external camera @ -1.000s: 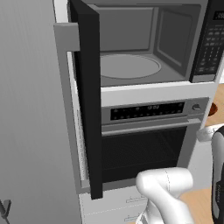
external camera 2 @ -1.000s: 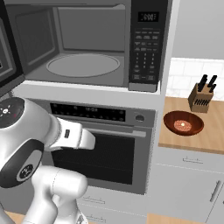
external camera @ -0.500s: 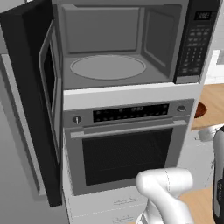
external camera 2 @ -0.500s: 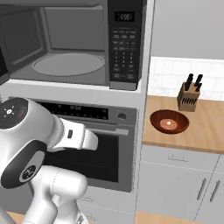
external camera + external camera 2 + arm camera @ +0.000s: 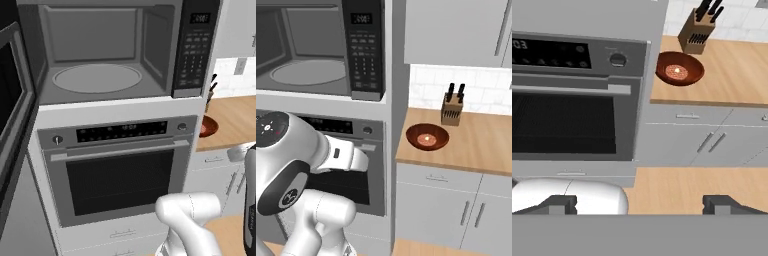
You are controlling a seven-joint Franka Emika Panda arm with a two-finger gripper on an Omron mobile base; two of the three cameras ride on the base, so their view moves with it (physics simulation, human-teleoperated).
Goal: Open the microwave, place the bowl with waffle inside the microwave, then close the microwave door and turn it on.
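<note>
**Operator:** What has changed over the last second, and what does it mean for the task?

**Guide:** Both base views have slid sideways across the wall unit. That is camera travel: your base is driving right, and nothing in the scene has moved. The microwave door [image 5: 12, 115] now sits at the left edge of the left base view, swung fully out. The microwave [image 5: 100, 55] cavity stands exposed, turntable bare. Judge step 1 complete. The bowl with waffle [image 5: 427, 137] has come toward the middle of the right base view, so you are closing on the pick-up.

**Operator:** Where is the bowl, and what is the tool's state?

**Guide:** The bowl rests on the wooden bench [image 5: 481, 145], close to the front left corner, just beside the oven [image 5: 120, 175] column. The waffle lies in its centre. The tool [image 5: 639, 205] is spread wide and holds nothing; in the hand view the bowl lies well ahead of it.

**Operator:** What edges and room should you watch?

**Guide:** Note 3 limits.
1. The knife block [image 5: 452, 107] stands near the bowl, behind it toward the wall. Approach from the front or from above.
2. The oven column's side face rises just left of the bowl. Keep the wrist clear of it.
3. The open door occupies the far left. Carry the bowl to the cavity from the right, over the bench edge.

Bench surface to the bowl's right is open.
</note>
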